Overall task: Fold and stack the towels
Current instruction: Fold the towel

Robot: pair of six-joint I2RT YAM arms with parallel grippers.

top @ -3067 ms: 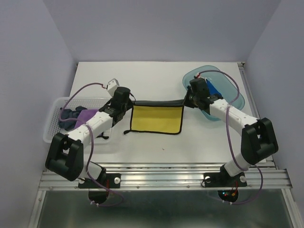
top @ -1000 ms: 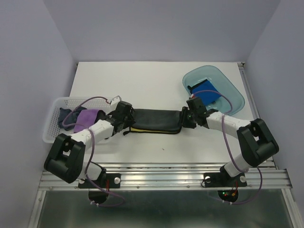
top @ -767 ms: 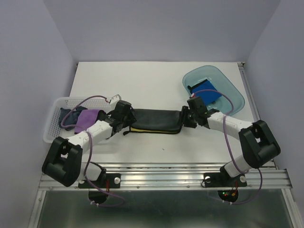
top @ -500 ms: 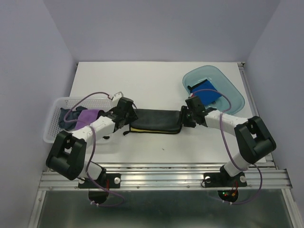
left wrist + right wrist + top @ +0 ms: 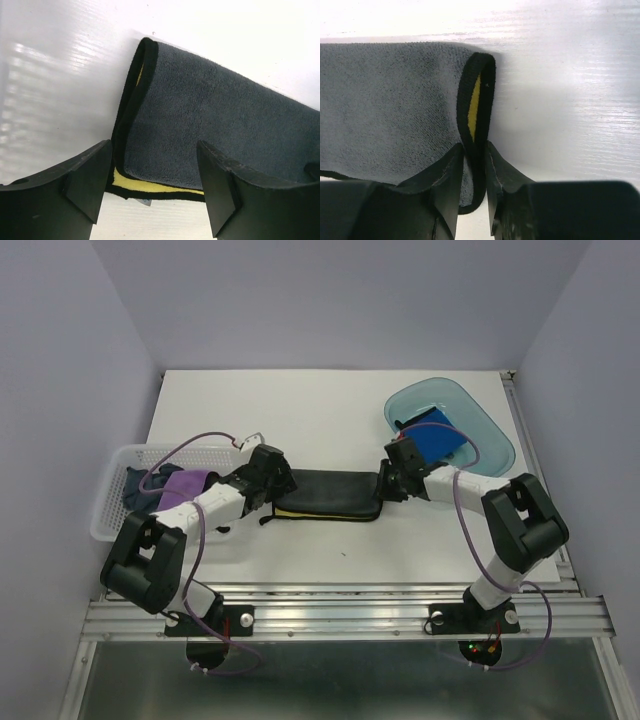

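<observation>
- In the middle of the white counter [image 5: 330, 405] lies a grey-and-yellow towel [image 5: 325, 492], folded over into a long flat band. Its dark grey face is up, and a strip of yellow lining with black edging shows along the near side.
- The left claw [image 5: 278, 483] is low at the band's left end, and it is released. In the left wrist view its two fingers [image 5: 87, 180] stand wide apart on either side of the towel's folded corner, with nothing caught between them.
- The right claw [image 5: 388, 483] is at the opposite end and is still closing. In the right wrist view its fingers [image 5: 445, 185] sit close together, closing around the black-edged fold of the towel where the yellow just peeks out.
- Over at the left edge of the counter a white mesh basket [image 5: 105, 512] holds a purple towel [image 5: 186, 485] and, beside it, a bunched navy towel [image 5: 140, 485].
- At the far right a translucent teal tray [image 5: 485, 425] carries a bright blue towel [image 5: 437, 440], lying flat inside it.
- Both arms reach inward from the near edge, their claws facing each other across the folded band.
</observation>
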